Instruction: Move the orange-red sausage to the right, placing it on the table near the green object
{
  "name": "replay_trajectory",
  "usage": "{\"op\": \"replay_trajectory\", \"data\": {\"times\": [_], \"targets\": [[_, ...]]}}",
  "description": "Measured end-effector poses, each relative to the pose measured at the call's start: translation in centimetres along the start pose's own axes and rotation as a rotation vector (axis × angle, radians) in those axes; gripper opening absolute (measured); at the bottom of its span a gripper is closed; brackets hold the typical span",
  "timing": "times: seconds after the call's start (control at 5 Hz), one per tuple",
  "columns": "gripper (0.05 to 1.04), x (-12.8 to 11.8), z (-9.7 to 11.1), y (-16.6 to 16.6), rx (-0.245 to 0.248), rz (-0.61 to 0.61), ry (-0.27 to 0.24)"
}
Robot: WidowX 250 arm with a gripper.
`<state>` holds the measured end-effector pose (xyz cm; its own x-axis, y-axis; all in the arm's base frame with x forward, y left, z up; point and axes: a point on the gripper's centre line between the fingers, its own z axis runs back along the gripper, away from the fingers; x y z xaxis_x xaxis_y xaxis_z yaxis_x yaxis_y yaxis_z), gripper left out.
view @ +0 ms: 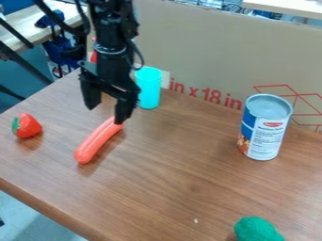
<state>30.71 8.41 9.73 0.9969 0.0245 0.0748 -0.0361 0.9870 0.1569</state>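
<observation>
Sausage (96, 143) on wooden table (170, 183), far end near tool (108, 111), jaws parted

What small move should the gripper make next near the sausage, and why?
Probably the gripper should shift slightly toward the middle of the orange-red sausage: its fingers stand apart, with nothing between them, and they hang by the sausage end nearer the cyan cup.

This looks like a robotics lab, with a robot arm (113, 47), cardboard screen (201, 52) and cables (234, 6).
</observation>
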Motion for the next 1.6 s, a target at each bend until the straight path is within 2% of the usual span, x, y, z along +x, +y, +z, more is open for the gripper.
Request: {"op": "replay_trajectory", "data": {"times": [0.4, 0.6, 0.8, 1.0, 1.2, 1.4, 1.6], "targets": [[1.007, 0.4, -2.9, 1.8, -0.09, 0.051, 0.024], [1.007, 0.4, -4.5, 1.4, -0.127, 0.052, 0.061], [1.007, 0.8, -5.2, 0.8, -0.154, 0.06, 0.047], [0.955, 0.3, -6.8, -0.3, -0.168, 0.062, 0.107], [0.673, 0.4, -7.0, -0.7, -0.154, 0.073, 0.102], [0.568, -0.1, -6.8, -1.7, -0.149, 0.078, 0.11], [0.568, 0.0, -5.3, -2.3, -0.141, 0.062, 0.082]]}}
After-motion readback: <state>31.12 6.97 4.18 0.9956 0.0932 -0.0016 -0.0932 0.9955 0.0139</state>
